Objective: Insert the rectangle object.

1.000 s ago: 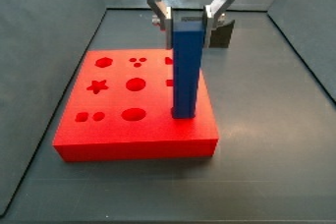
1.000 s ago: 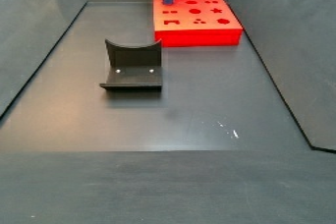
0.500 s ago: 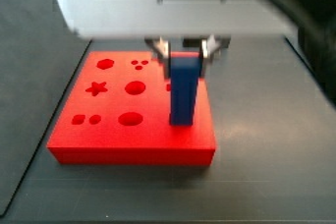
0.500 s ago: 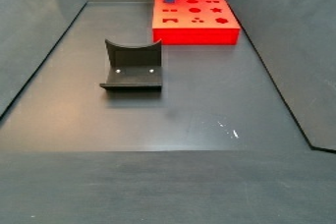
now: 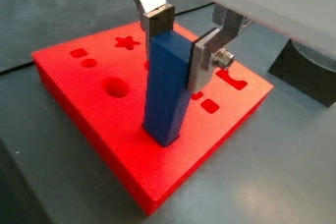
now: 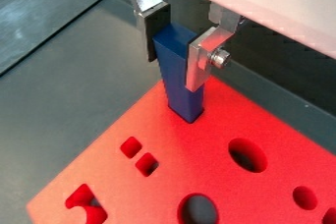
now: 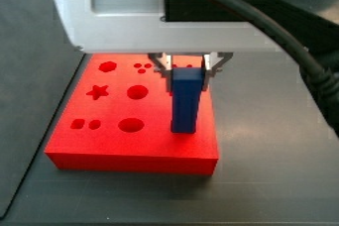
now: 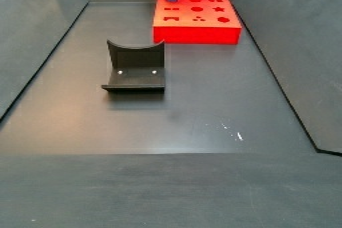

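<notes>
Both wrist views look down from close above at the gripper (image 5: 184,33) and the red block (image 6: 262,194). A side view sits near, facing that block (image 7: 106,143); another views it (image 8: 198,30) from far across the floor.

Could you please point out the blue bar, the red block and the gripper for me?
Blue bar (image 5: 164,90): wrist view, middle of its front face.
Red block (image 7: 99,121): side view, bare top surface.
Gripper (image 5: 183,33): wrist view, midway between the fingertips, at the bar's top.

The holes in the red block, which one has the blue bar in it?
The rectangular hole at the block's edge, under the hand; the blue bar stands upright there, the others are empty.
</notes>
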